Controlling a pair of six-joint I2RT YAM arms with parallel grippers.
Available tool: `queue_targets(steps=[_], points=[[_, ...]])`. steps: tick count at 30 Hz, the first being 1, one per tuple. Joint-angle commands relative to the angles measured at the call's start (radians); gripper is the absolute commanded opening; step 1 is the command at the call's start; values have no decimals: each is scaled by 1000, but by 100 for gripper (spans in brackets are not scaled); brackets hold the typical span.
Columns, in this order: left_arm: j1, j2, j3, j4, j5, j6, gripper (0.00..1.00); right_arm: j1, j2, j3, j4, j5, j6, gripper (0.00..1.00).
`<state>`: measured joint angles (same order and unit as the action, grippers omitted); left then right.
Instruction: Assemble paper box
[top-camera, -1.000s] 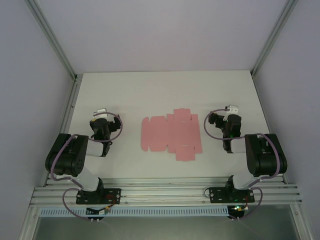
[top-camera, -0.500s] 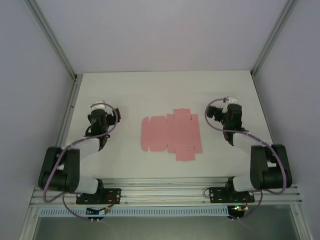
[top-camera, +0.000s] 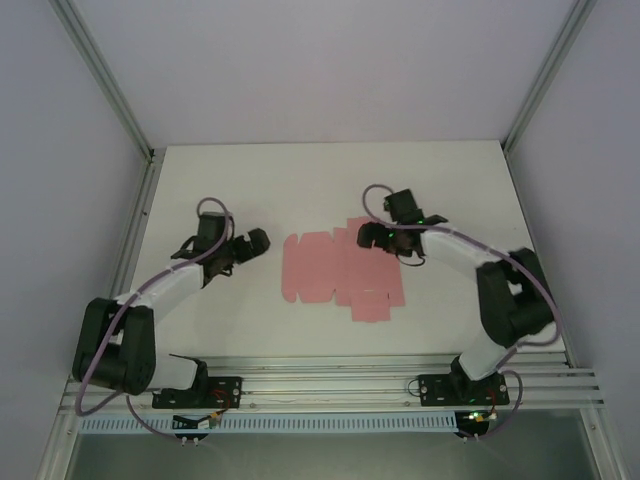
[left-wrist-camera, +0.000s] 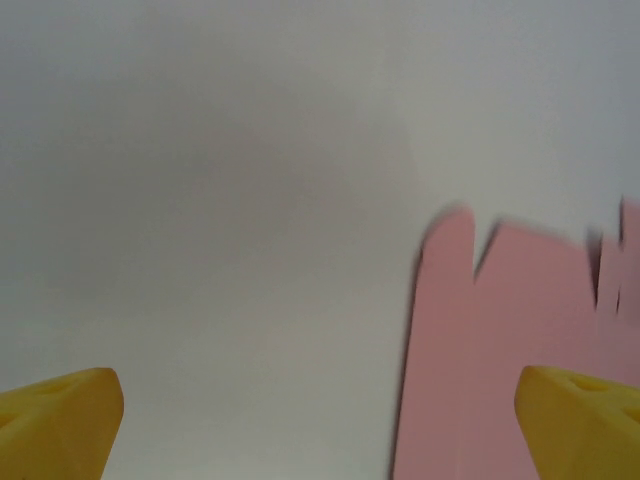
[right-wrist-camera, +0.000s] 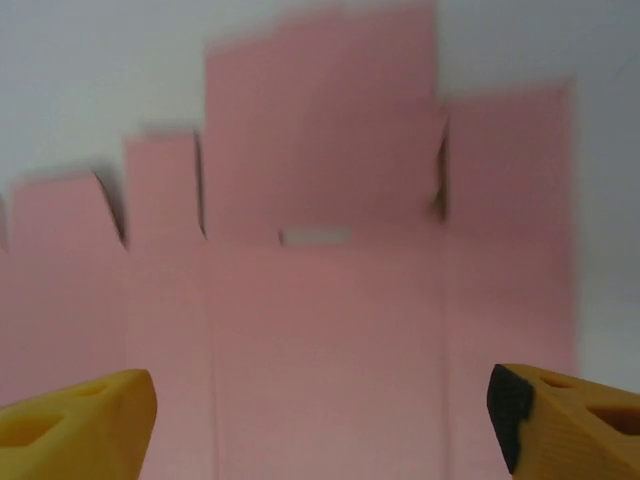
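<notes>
The paper box (top-camera: 340, 268) is a flat pale pink die-cut sheet with tabs and flaps, lying in the middle of the white table. My left gripper (top-camera: 257, 241) hovers just left of the sheet's left edge, open; its yellow fingertips (left-wrist-camera: 60, 420) frame bare table and the sheet's edge (left-wrist-camera: 500, 340). My right gripper (top-camera: 368, 236) hangs over the sheet's upper right part, open. In the right wrist view the sheet (right-wrist-camera: 320, 330) spreads between the yellow fingertips (right-wrist-camera: 80, 420), with a small slot (right-wrist-camera: 314, 237) in it.
The white table (top-camera: 250, 180) is walled by pale panels with aluminium posts (top-camera: 100, 75) at the back corners. An aluminium rail (top-camera: 330, 385) runs along the near edge, where the arm bases are bolted.
Both arms have swung inward from the table's sides toward the sheet. The left gripper now sits at its left edge and the right gripper over its upper right. The sheet has not moved.
</notes>
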<state>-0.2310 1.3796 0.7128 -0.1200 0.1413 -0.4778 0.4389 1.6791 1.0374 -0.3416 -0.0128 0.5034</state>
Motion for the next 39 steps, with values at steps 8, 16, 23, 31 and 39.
queue_targets(steps=[8, 16, 23, 31, 39], points=[[-105, 66, -8, 13, 227, -108, 100, 14, 133, 10, -161, -1, 152, 79], [-139, 179, -7, 134, 325, -151, 100, 2, 183, -34, -109, -52, 155, 80], [-172, 275, 6, 267, 415, -216, 97, 2, 199, -32, -94, -70, 147, 80], [-197, 298, 0, 415, 490, -300, 96, 2, 200, -45, -88, -73, 151, 80], [-252, 246, 34, 191, 393, -215, 96, 2, 199, -50, -86, -67, 152, 81]])
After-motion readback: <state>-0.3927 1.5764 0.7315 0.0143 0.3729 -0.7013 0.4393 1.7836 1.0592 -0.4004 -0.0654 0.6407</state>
